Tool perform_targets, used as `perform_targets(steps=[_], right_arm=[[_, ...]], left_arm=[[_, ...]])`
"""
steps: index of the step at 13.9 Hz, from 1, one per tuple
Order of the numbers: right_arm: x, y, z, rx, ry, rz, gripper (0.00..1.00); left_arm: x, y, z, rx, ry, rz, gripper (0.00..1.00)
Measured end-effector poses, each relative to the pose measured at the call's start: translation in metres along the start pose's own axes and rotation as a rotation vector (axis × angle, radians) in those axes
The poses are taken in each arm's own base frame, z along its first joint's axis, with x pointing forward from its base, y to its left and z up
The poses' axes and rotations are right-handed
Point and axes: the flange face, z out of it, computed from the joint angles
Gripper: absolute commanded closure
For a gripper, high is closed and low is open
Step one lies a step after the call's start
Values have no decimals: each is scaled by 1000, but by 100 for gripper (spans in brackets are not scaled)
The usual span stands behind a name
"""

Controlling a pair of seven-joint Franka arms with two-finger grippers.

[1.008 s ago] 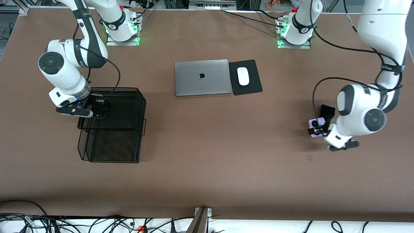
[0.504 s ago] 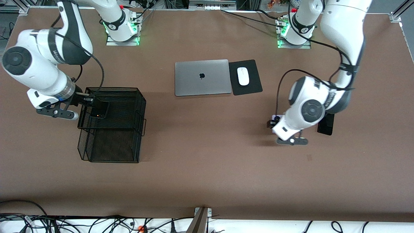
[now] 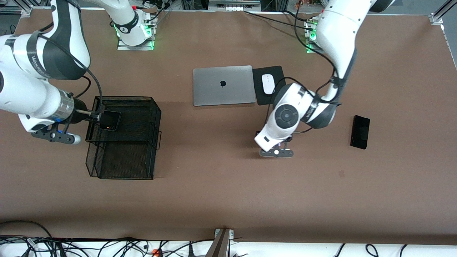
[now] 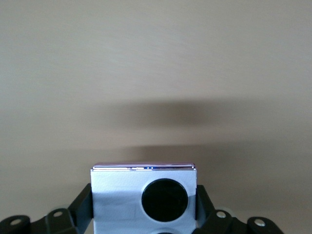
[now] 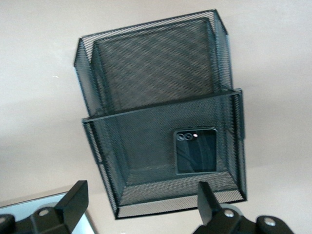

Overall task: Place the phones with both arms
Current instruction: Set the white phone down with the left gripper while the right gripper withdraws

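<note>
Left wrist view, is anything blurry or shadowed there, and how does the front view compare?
Left wrist view: table surface smeared, a soft dark shadow band above the sharp lilac phone. Front view: even light, crisp, faint shadow under the left gripper.

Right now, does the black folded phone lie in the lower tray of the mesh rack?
No, the black folded phone lies in the upper tray of the mesh rack.

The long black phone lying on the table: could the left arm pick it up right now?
Probably not yet: the left gripper already holds the lilac phone, though nothing lies around the long black phone.
</note>
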Motion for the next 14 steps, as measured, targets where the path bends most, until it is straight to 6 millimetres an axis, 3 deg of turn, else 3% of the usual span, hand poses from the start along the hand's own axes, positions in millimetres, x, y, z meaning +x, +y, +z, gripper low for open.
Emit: perform_targets(steps=[5,8,11,12,13,14], right_arm=[[5,-22,-10,90,3,-9,0],[5,-24,-10,91,3,-12,0],[5,-24,-10,91,3,-12,0],[5,-24,-10,92,3,-12,0],[5,-24,-10,92,2,-12,0],[5,-25,-10,92,2,-13,0]], left_arm=[[-5,74,22,-36,40,-60,100],[0,91,37,-88,107,-85,100],[2,95,54,-106,127,-106,100],[2,96,56,-108,129,-108,63],[2,98,57,-109,129,-108,1],[0,100,58,-108,129,-109,0]])
